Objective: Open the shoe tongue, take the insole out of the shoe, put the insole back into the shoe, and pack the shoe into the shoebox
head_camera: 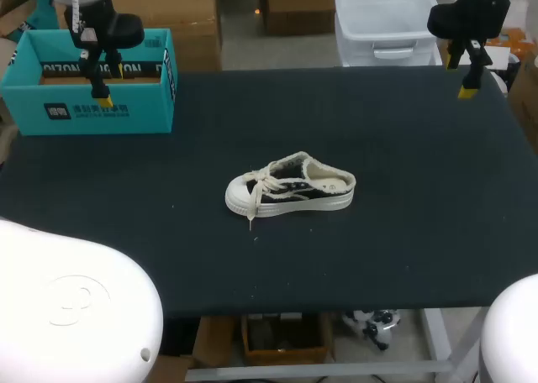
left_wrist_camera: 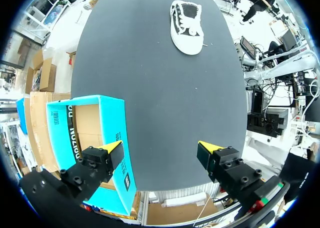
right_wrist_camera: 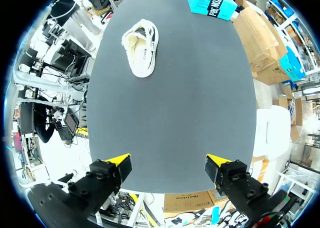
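Note:
A black and white canvas shoe (head_camera: pixel 291 185) lies on its sole near the middle of the dark table, toe toward the left, laces loose; its pale insole (head_camera: pixel 330 181) shows in the opening. The shoe (left_wrist_camera: pixel 186 26) lies far ahead of my left gripper, and the same shoe (right_wrist_camera: pixel 140 47) far ahead of my right. An open teal shoebox (head_camera: pixel 91 81) stands at the far left corner. My left gripper (head_camera: pixel 106 86) hangs open above the table on the near side of the shoebox (left_wrist_camera: pixel 84 138), empty. My right gripper (head_camera: pixel 465 76) hangs open and empty above the right end of the table; the shoebox (right_wrist_camera: pixel 211 2) is far across the table.
The dark table (head_camera: pixel 378 249) stretches wide around the shoe, with its front edge near me. A loose lace end (head_camera: pixel 251 219) trails toward the front from the shoe's toe.

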Tool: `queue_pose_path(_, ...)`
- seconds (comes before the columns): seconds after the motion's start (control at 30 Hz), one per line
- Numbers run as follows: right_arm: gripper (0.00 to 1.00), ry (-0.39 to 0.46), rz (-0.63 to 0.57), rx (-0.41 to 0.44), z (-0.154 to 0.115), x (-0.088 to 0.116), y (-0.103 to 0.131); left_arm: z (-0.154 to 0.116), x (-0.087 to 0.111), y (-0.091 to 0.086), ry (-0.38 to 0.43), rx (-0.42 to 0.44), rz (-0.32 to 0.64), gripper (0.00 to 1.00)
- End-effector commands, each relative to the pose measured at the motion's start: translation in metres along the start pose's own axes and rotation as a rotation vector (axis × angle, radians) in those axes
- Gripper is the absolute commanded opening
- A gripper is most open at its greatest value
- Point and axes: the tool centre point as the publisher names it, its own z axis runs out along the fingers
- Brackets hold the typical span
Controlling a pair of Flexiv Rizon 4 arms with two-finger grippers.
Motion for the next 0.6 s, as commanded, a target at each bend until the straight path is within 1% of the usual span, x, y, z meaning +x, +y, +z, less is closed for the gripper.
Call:
queue_pose_path(0.03, 1.00, -0.041, 0.088, -0.030, 0.008, 0.003, 0.007, -0.003, 0.003, -0.009, 0.021, 0.004, -0.097, 1.00)
queue_pose_path(0.07, 1.00, -0.044, 0.118, -0.045, 0.009, 0.004, 0.010, -0.004, 0.005, -0.012, 0.034, 0.003, -0.119, 1.00)
queue_pose_path(0.1, 1.00, -0.055, 0.127, -0.077, 0.012, 0.008, 0.014, -0.005, 0.009, -0.018, 0.036, -0.011, -0.157, 1.00)
queue_pose_path(0.13, 1.00, -0.069, 0.140, -0.094, 0.013, 0.012, 0.019, -0.005, 0.011, -0.021, 0.036, -0.014, -0.174, 1.00)
queue_pose_path(0.17, 1.00, -0.060, 0.167, -0.112, 0.015, 0.014, 0.021, -0.006, 0.015, -0.027, 0.057, -0.022, -0.229, 1.00)
queue_pose_path(0.23, 1.00, -0.075, 0.174, -0.144, 0.018, 0.022, 0.031, -0.005, 0.020, -0.035, 0.057, -0.038, -0.295, 1.00)
queue_pose_path(0.27, 1.00, -0.066, 0.185, -0.146, 0.019, 0.026, 0.035, -0.005, 0.022, -0.039, 0.073, -0.034, -0.330, 1.00)
queue_pose_path(0.3, 1.00, -0.070, 0.178, -0.155, 0.020, 0.028, 0.038, -0.005, 0.024, -0.041, 0.077, -0.028, -0.339, 1.00)
queue_pose_path(0.33, 1.00, -0.080, 0.187, -0.191, 0.022, 0.034, 0.044, -0.004, 0.028, -0.047, 0.071, -0.036, -0.392, 1.00)
queue_pose_path(0.37, 1.00, -0.074, 0.193, -0.205, 0.024, 0.036, 0.046, -0.003, 0.030, -0.050, 0.076, -0.039, -0.432, 1.00)
queue_pose_path(0.43, 1.00, -0.085, 0.184, -0.243, 0.026, 0.041, 0.051, -0.001, 0.033, -0.055, 0.081, -0.029, -0.463, 1.00)
queue_pose_path(0.47, 1.00, -0.065, 0.198, -0.257, 0.032, 0.047, 0.057, 0.001, 0.037, -0.062, 0.085, -0.021, -0.519, 1.00)
queue_pose_path(0.53, 1.00, -0.050, 0.202, -0.292, 0.037, 0.053, 0.066, 0.004, 0.041, -0.068, 0.079, -0.012, -0.554, 1.00)
queue_pose_path(0.6, 1.00, -0.020, 0.209, -0.315, 0.046, 0.059, 0.076, 0.008, 0.045, -0.074, 0.078, 0.005, -0.619, 1.00)
